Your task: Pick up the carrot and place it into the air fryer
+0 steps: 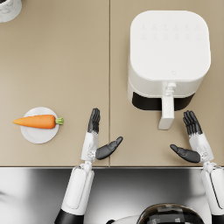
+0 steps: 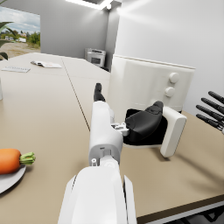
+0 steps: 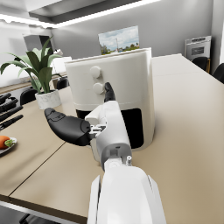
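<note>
Near the left edge of the tan table [image 1: 57,65], the carrot [image 1: 36,121] lies flat on a small white plate [image 1: 39,131], with its pointed tip toward the left edge and its green stub toward the centre. Both sit close to the front edge of the table. The left hand [image 1: 97,139] hovers above the front edge, just right of the plate and apart from it; the carrot's green end is the part nearest this hand. The left hand holds nothing: its fingers extend straight toward the far side of the table and its thumb spreads out to the right. In the left wrist view, the carrot's green end and the plate rim appear off to one side of the white forearm, clear of the hand. The white air fryer [image 1: 168,57] stands toward the right side of the table, well apart from the carrot, with its drawer and handle [image 1: 166,111] facing the front edge; the drawer is shut, with a black window on its front. The right hand [image 1: 192,142] hovers just right of the handle near the front edge, also empty, fingers straight and thumb spread to the left. A white pot [image 1: 8,8] stands at the far left corner.
</note>
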### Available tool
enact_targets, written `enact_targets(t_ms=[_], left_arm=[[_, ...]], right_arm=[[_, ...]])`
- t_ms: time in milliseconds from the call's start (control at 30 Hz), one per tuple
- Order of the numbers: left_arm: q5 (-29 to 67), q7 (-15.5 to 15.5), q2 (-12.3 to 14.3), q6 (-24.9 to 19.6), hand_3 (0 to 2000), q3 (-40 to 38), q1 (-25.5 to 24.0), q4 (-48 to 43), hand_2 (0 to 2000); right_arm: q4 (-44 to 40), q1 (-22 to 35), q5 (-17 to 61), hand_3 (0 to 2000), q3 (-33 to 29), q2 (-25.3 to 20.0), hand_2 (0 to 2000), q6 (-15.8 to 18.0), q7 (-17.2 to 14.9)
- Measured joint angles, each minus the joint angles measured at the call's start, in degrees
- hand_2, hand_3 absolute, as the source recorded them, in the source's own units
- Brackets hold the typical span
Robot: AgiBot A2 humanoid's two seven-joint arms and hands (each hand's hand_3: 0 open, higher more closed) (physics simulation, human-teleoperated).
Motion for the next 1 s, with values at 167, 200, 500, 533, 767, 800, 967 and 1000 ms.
enact_targets(t_ms=[167,200,500,533,767,800,967,1000], left_arm=[[0.0,0.0,0.0,0.0,0,0.0,0.0,0.0,0],[0.0,0.0,0.0,0.0,0,0.0,0.0,0.0,0],[0.0,0.0,0.0,0.0,0,0.0,0.0,0.0,0],[0.0,0.0,0.0,0.0,0,0.0,0.0,0.0,0],[0.0,-2.8,0.3,-2.8,0,0.5,-0.1,0.4,0],[0.0,-3.6,0.5,-3.6,0,0.0,-0.1,0.2,0],[0.0,-5.4,1.7,-5.4,0,-6.0,1.0,0.6,0],[2.5,-5.5,1.8,-5.5,0,-7.3,1.3,1.1,0]], right_arm=[[0.0,0.0,0.0,0,0.0,0.0,0,0.0,0.0],[0.0,0.0,0.0,0,0.0,0.0,0,0.0,0.0],[0.0,0.0,0.0,0,0.0,0.0,0,0.0,0.0],[0.0,0.0,0.0,0,0.0,0.0,0,0.0,0.0],[-0.5,-0.2,0.0,0,0.6,-0.3,0,-2.8,2.8],[-0.5,-0.3,0.0,0,0.6,-0.4,0,-3.6,3.7],[-1.2,0.1,0.0,0,0.5,-1.6,0,-5.3,5.4],[-1.6,0.4,2.5,0,0.5,-1.9,0,-5.4,5.5]])
